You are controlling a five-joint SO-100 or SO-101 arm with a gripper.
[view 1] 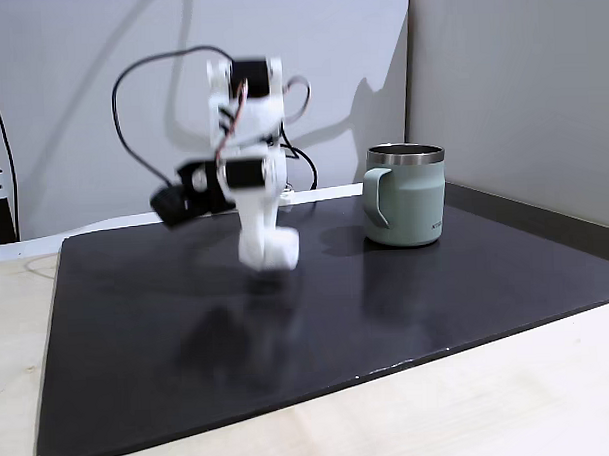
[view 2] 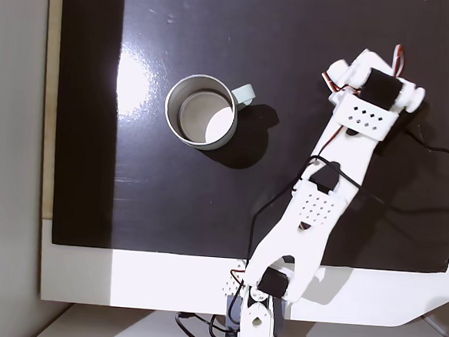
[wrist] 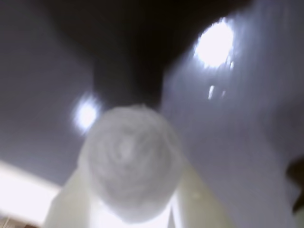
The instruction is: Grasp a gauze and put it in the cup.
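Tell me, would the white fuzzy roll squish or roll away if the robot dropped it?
The gauze looks soft and fluffy, so it would probably squish, not break. It seems light, since the end effector holds it above the mat. Being round, it might roll a little, though the fuzz would likely slow it.

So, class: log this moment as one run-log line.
gripper: shut on gauze | gauze: lifted off mat | cup: upright, empty | phase: carry

Black mat (view 1: 289, 369) on pale table (view 1: 511, 411), 1 cup (view 1: 405, 196) upright.
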